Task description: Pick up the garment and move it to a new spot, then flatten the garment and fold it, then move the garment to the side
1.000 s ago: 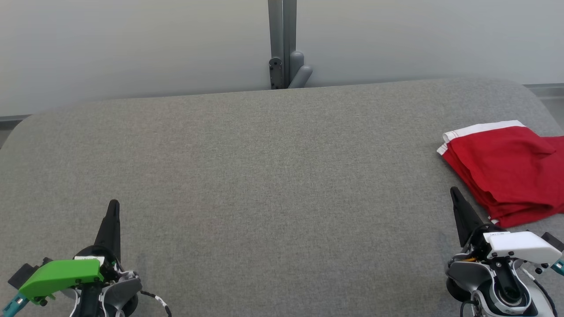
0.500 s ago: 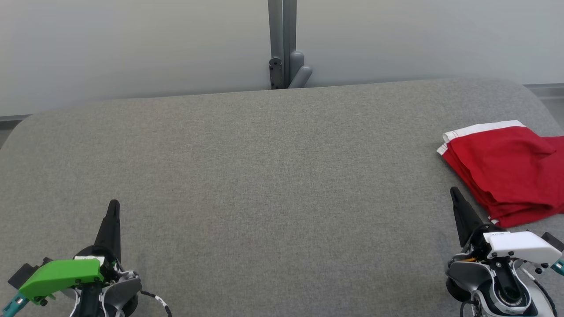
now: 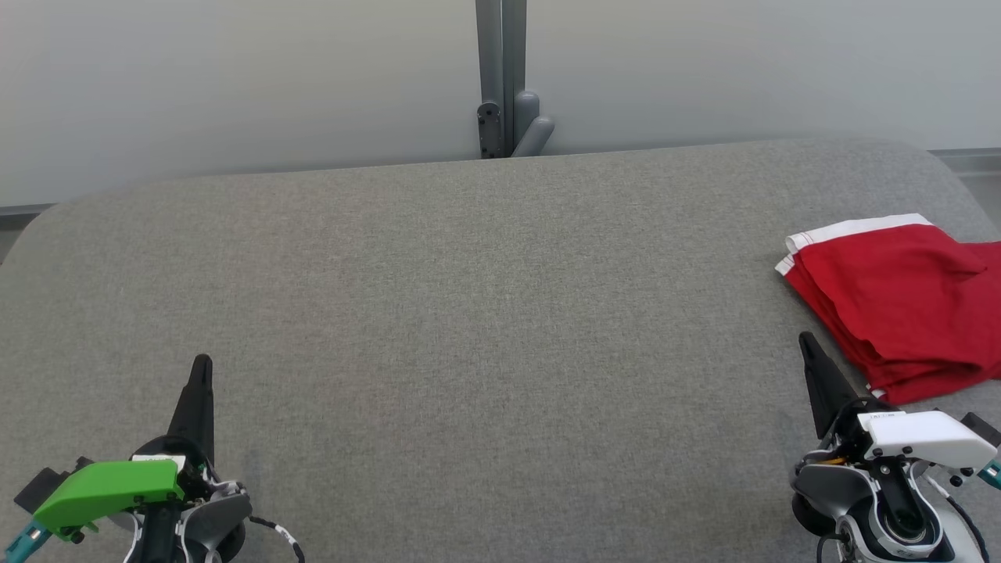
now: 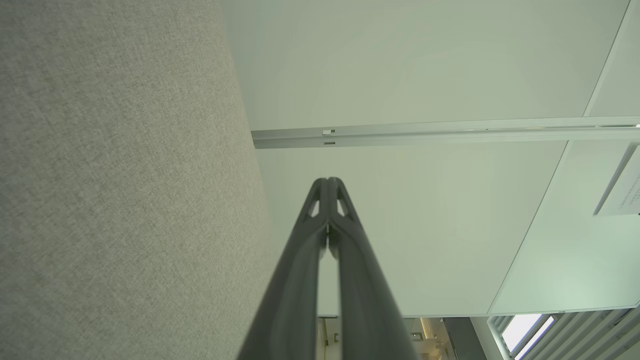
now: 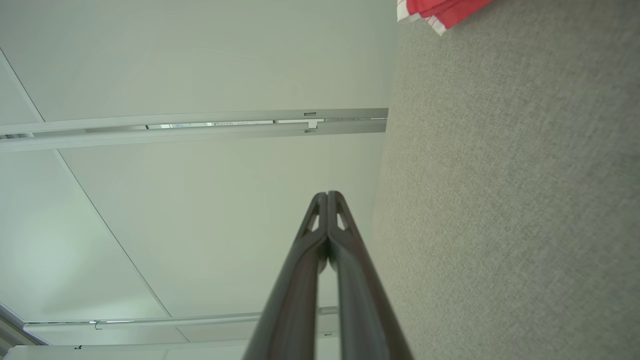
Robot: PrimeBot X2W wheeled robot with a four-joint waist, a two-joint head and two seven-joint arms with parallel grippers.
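While two end effectors point(image 3: 201, 363) point(image 3: 804, 339) sit closed, one garment point(image 3: 891, 301).

Note the table point(image 3: 469, 313): grey woven cloth, matt, rough. The garment point(image 3: 891, 305) is soft matt red cloth with white trim. Your left gripper point(image 3: 202, 366) and right gripper point(image 3: 805, 344) have smooth, dark, matt fingers; the post point(image 3: 500, 70) looks like grey metal.

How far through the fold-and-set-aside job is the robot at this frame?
Done: the red garment lies folded in layers near the right edge of the table, set aside. In hand: nothing; the left end effector and right end effector are shut and empty. Left: apparently nothing.
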